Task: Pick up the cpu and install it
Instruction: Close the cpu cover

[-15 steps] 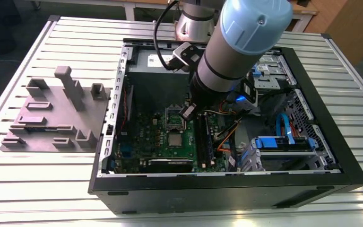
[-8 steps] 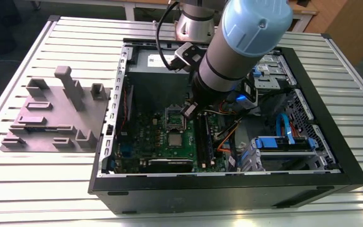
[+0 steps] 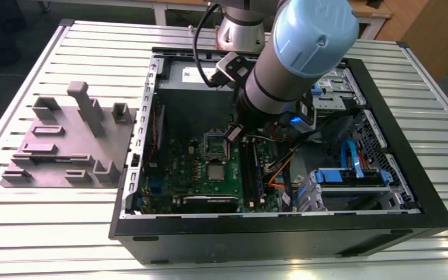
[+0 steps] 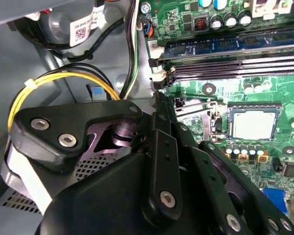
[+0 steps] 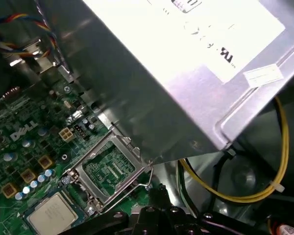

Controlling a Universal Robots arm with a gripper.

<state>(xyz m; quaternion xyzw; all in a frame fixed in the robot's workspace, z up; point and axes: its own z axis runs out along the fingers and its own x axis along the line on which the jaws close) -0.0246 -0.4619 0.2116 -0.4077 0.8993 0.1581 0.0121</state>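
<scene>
The cpu [image 4: 253, 123], a small square chip with a silvery top, lies flat in the socket on the green motherboard [image 3: 177, 169]; it is also seen as cpu [image 3: 216, 172] and cpu [image 5: 51, 215]. The metal socket frame [image 5: 110, 166] stands swung open beside it, with its wire lever [image 5: 132, 188] raised. My gripper [image 4: 158, 100] is shut with nothing in it. It hangs inside the case just past the open frame, a short way from the cpu, and in the exterior view the gripper [image 3: 234, 133] is above the frame's far end.
The open black computer case [image 3: 286, 233] sits on a slatted metal table [image 3: 53, 233]. A silver power supply box [image 5: 186, 58] looms close beside my wrist. Yellow cables [image 5: 279, 161], memory slots [image 4: 235, 63] and drive bays [image 3: 349, 181] crowd the case. A grey-mauve block with posts [image 3: 68, 146] stands at the exterior view's left.
</scene>
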